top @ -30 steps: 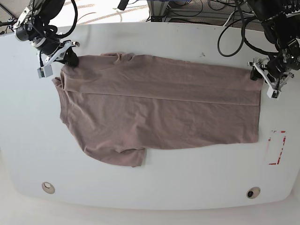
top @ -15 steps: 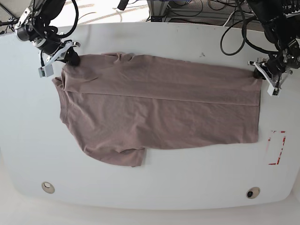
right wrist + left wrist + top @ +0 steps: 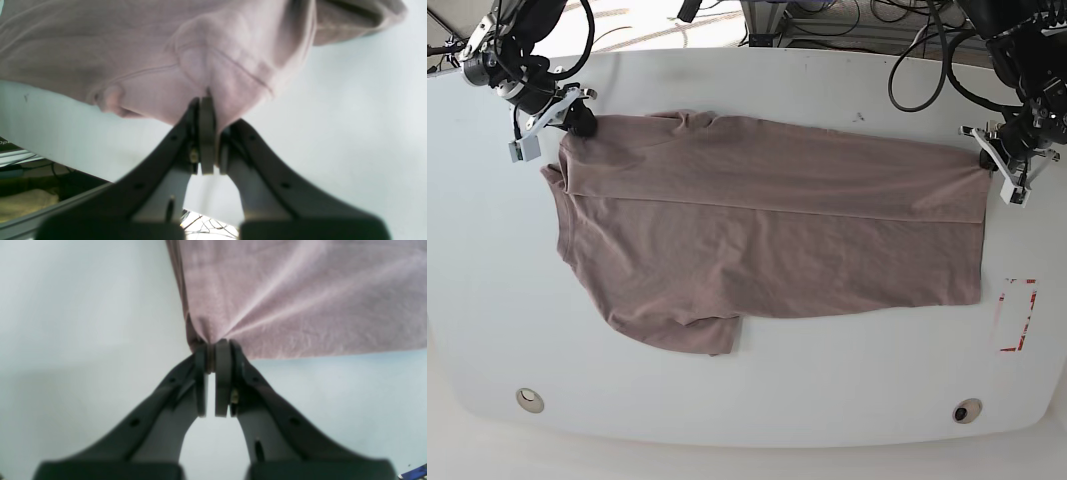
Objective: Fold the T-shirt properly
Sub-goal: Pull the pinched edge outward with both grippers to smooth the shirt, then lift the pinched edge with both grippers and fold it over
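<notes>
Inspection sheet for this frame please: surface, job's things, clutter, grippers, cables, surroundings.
Surface: white table, two round fittings near the front edge, red-marked rectangle by the left arm's side.
Job's things: T-shirt lying flat, far long edge folded over, one sleeve sticking out toward the front.
Clutter: nothing seen.
Grippers: left gripper and right gripper each shut on a far corner of the T-shirt.
Cables: black cables looping behind the table.
Surroundings: equipment beyond the far edge.

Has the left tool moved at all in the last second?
Yes, slightly. In the base view the left tool, shut on the T-shirt's corner, has edged outward, away from the shirt's middle and off in line with the red marking on the table.
</notes>
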You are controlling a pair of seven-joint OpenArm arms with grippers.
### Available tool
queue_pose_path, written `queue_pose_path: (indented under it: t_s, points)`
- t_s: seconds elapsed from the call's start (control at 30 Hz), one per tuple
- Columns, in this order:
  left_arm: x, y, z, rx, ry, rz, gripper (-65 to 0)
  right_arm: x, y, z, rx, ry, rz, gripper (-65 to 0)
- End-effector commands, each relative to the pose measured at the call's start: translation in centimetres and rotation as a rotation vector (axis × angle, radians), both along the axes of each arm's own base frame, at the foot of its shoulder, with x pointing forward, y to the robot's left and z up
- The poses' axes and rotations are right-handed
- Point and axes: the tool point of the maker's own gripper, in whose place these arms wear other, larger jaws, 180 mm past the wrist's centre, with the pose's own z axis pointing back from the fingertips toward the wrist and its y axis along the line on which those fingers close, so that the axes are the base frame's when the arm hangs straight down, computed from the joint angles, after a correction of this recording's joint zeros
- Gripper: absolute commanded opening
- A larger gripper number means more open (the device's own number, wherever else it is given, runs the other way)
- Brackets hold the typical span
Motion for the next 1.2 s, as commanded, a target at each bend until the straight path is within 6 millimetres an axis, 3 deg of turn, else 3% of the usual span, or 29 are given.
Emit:
queue_pose_path:
  t_s: [0.0,0.23,0.4,0.67,0.83,1.0,1.17]
  points:
    - [1.3,0.4,2.8,0.055,-0.08,-0.027,-64.3,0.7,-0.4,1.0,-0.009,-0.047,0.001,-65.0]
    - [1.5,0.1,4.6,0.097,-0.122,-0.05,-64.4,0.7,-0.3,1.0,-0.008,-0.046,0.004,-65.0]
    - [1.5,1.4,5.7,0.116,-0.156,-0.006,-64.4,0.9,-0.4,1.2,-0.011,-0.053,0.001,-65.0]
    - [3.4,1.3,7.2,0.117,-0.213,-0.007,-64.4,1.1,-0.3,1.1,-0.01,-0.036,0.016,-65.0]
    - [4.4,1.5,8.2,0.12,-0.247,0.002,-64.4,1.1,1.2,2.4,0.1,-0.1,0.036,-65.0]
    - [5.7,1.6,9.5,0.12,-0.295,0.007,-64.4,1.9,2.0,3.9,0.166,-0.169,0.046,-65.0]
    - [7.5,1.7,11.2,0.12,-0.351,0.015,-64.4,3.4,1.3,4.2,0.173,-0.196,0.037,-65.0]
